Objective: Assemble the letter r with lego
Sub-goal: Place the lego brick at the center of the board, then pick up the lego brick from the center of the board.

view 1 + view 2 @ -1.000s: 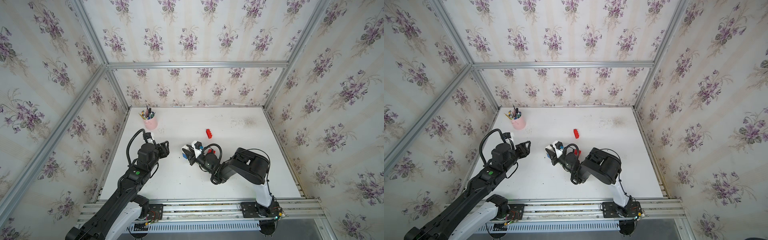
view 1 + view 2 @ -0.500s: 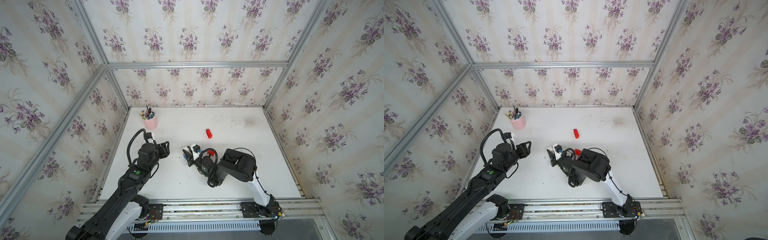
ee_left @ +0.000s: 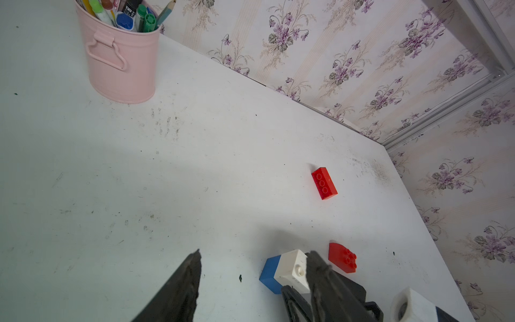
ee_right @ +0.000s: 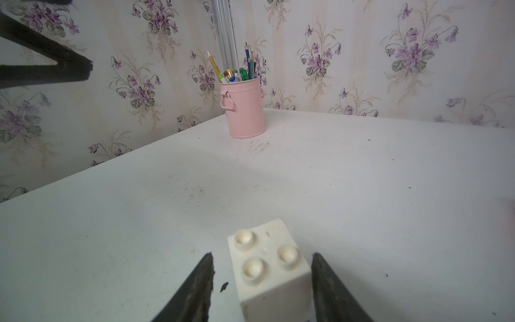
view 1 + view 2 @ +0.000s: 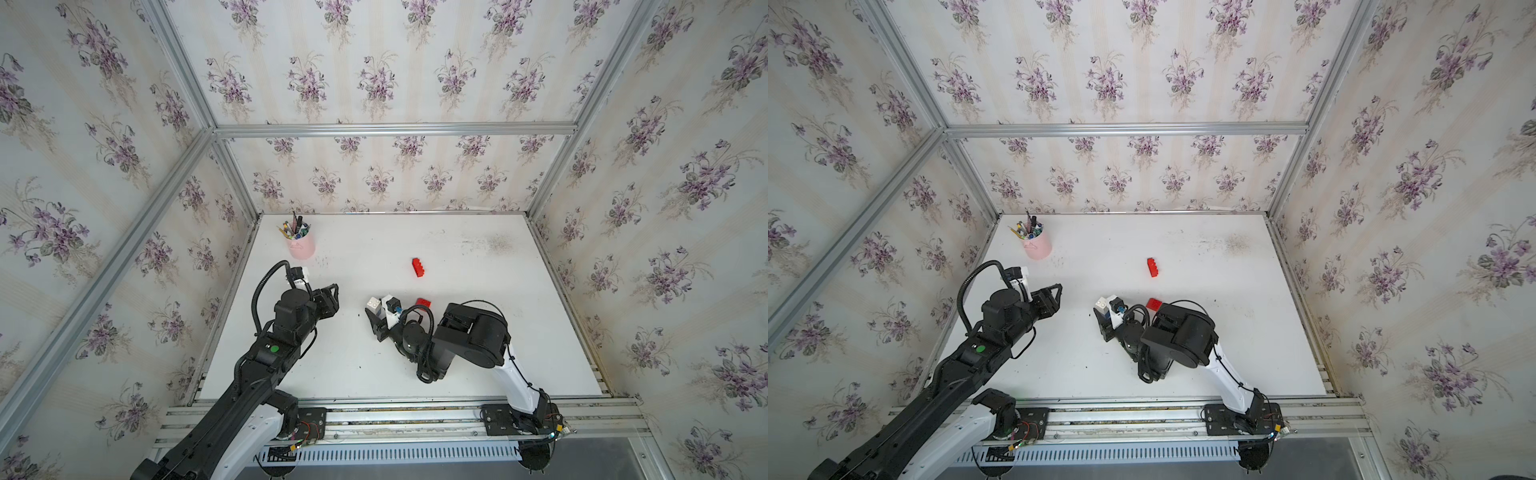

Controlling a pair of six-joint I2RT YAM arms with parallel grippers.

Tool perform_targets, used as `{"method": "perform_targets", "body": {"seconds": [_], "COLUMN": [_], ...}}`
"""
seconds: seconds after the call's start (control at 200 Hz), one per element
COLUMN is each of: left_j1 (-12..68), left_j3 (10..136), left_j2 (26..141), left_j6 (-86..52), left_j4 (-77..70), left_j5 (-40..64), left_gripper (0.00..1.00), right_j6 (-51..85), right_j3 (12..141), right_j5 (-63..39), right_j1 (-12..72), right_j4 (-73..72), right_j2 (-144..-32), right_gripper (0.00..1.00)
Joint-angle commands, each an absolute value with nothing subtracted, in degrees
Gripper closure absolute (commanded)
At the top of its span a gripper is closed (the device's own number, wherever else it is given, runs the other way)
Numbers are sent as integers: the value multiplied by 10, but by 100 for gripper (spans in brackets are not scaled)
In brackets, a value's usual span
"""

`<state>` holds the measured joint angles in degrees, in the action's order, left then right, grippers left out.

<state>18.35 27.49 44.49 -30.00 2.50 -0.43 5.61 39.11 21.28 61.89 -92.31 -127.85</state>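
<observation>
While the right gripper [image 4: 262, 255] is standing open astride the white brick [image 3: 292, 267], joined to the blue brick [image 3: 269, 274] on the table [image 3: 167, 181], one finger [image 4: 331, 290] is crowding it and risking tipping the pair; the left gripper [image 3: 255, 253] is hanging open, empty

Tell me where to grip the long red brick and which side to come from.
Grip the long red brick at mid-length, across its narrow width, jaws on the two long sides, coming straight down. It lies flat and alone on the table, nothing touching it, so jaws fit either side. A centred hold should keep it from pivoting.
</observation>
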Motion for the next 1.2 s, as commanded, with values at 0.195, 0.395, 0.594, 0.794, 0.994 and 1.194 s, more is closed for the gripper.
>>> {"method": "perform_targets", "body": {"seconds": [0.195,0.395,0.594,0.794,0.994,1.194], "left_j1": [184,184,184,185,187,200], "left_j3": [280,298,317,341,365,402], "left_j2": [448,428,445,505,556,603], "left_j6": [-301,-284,-276,-270,-273,-258], "left_j4": [18,38,27,-10,-43,-23], "left_j5": [-6,-30,-22,6,37,40], "left_gripper": [38,37,36,36,37,38], "right_j6": [52,64,182,296,209,209], "right_j3": [346,253,294,247,303,402], "right_j5": [255,255,223,1,-16,-162], "right_j1": [625,624,540,328,290,221], "right_j4": [-1045,-1008,-568,-549,-428,-305], "right_j2": [-1208,-1038,-797,-693,-686,-807], "right_gripper": [37,36,73,81,100,100]}}
